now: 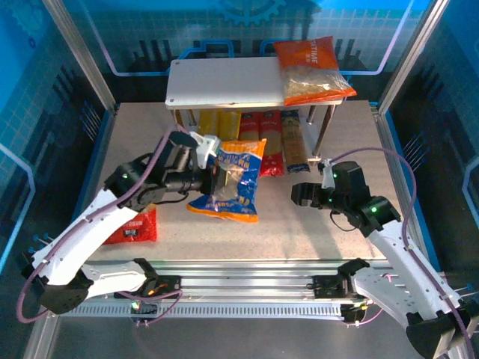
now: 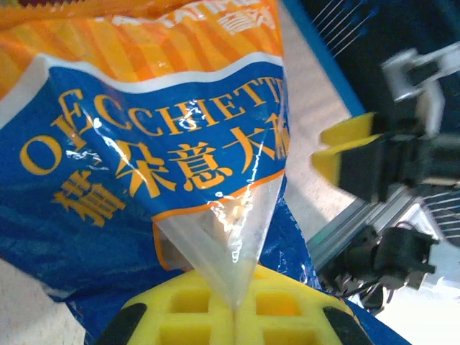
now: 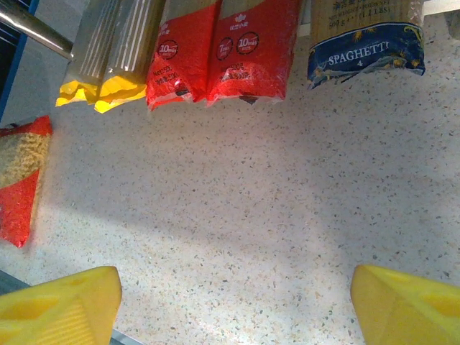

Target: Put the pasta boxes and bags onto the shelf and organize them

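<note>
Top external view: by my reading the job is well past half. Furthest left, outboard of the left tool point(image 1: 213, 175), a flat red plastic pillow bag point(image 1: 133, 226) of short pasta lies on the speckled stone-look tabletop point(image 1: 299, 239), not yet shelved.

The left tool is clamped on a blue crinkly plastic bag with orange edges point(image 1: 233, 183). I cannot tell whether the bag's lower end touches the tabletop. In the left wrist view the yellow waffle-gridded pads point(image 2: 180, 287) pinch a clear, glossy fold of its film.

Beyond that tool stands the 2-tier shelf of pale grey-white rounded boards point(image 1: 224, 82) on thin shiny metal legs point(image 1: 325, 133). Under its top board 5 long narrow spaghetti packs lie side by side: 2 yellow packs point(image 1: 217, 123), 2 red packs point(image 1: 269, 142) and 1 blue pack point(image 1: 296, 146). Their near ends poke toward the tools. Whether a lower board carries them I cannot tell. In the right wrist view their soft film shows pale straight strands.

On the top board's right end, well beyond the right tool point(image 1: 298, 194), sits a puffy orange plastic bag point(image 1: 310, 71) of short pasta. The right tool hangs over bare tabletop with its yellow fingers spread wide, empty.

As I judge it, 2 bags are left to shelve.
</note>
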Controlling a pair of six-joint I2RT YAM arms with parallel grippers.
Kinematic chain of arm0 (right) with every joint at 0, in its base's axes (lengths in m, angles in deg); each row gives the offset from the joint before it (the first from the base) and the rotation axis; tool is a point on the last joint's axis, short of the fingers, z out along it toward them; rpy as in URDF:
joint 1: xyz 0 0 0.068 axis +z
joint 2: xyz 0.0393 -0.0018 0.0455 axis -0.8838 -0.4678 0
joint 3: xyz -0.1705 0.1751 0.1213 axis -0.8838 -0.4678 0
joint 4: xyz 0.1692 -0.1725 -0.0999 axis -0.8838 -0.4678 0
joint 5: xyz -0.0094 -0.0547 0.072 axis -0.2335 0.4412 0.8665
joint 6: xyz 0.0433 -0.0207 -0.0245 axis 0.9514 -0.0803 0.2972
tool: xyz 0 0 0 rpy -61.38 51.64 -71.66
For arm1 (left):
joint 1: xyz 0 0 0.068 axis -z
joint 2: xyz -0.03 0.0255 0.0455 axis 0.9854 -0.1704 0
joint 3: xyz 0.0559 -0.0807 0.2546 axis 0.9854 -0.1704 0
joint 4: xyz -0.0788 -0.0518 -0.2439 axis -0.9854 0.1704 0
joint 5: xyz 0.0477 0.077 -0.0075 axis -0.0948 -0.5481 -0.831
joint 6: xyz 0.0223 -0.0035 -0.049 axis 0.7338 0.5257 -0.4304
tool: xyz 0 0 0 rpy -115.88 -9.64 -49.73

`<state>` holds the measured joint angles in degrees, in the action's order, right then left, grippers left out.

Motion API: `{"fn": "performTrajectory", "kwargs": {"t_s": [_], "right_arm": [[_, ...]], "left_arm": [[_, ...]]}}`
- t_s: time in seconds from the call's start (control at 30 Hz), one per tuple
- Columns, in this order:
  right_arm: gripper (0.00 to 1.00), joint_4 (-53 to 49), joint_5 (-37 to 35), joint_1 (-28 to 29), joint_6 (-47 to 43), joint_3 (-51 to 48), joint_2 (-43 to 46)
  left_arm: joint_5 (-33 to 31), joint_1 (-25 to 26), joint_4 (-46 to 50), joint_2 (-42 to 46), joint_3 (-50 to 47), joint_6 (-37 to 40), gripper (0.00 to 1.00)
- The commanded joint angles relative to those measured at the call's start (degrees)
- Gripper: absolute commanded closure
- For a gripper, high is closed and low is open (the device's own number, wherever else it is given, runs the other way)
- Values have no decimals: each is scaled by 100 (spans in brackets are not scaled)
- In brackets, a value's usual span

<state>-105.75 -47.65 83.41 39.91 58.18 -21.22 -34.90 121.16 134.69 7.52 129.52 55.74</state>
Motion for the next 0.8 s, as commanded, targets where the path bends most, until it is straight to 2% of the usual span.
{"fn": "performTrajectory", "kwargs": {"t_s": [0.0,0.3,0.5,0.77], "right_arm": [[16,103,-25,-58,37,53,0],[16,133,-55,-58,28,94,-86],[17,182,-15,-62,50,94,-159],[17,298,74,-51,20,146,-301]], "left_arm": [[226,-69,-374,-109,885,619,100],[183,-391,23,-873,2965,1398,100],[237,-653,-11,-1458,4035,1613,100],[-328,-814,-862,-1980,4485,1772,100]]}}
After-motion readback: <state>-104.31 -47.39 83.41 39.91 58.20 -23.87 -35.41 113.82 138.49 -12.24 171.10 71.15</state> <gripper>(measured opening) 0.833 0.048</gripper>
